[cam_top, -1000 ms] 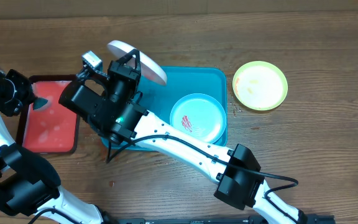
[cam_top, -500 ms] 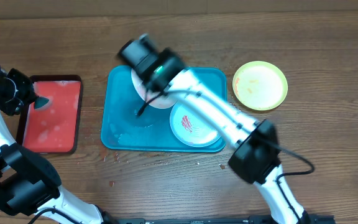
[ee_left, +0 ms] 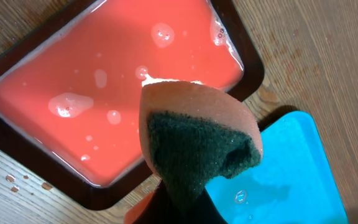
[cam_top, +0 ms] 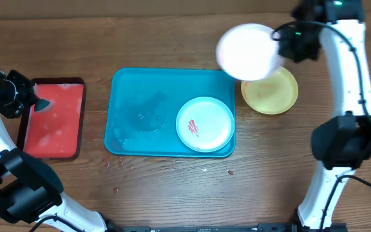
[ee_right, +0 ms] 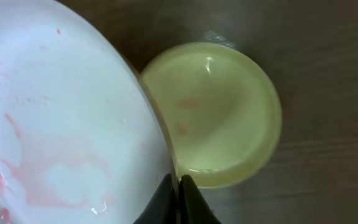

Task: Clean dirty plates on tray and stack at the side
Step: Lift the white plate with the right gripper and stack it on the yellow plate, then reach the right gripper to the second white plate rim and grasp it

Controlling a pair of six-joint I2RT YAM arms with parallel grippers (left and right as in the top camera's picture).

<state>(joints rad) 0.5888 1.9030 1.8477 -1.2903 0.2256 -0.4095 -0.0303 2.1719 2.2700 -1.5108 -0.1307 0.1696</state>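
My right gripper is shut on the rim of the white plate and holds it in the air over the left edge of the yellow-green plate, which lies on the table right of the teal tray. The white plate has faint pink streaks. The pale blue plate, smeared with red, lies in the tray's right half. My left gripper is shut on a sponge with a green scrub face, above the right part of the red tray.
The red tray with a dark rim holds soapy water with bubbles. Water drops lie on the teal tray's left half and on the wood in front of it. My right arm stands at the right of the yellow-green plate.
My right arm has swung from the tray's left side to the far right, carrying the white plate over to the yellow-green plate. The left arm has not moved.
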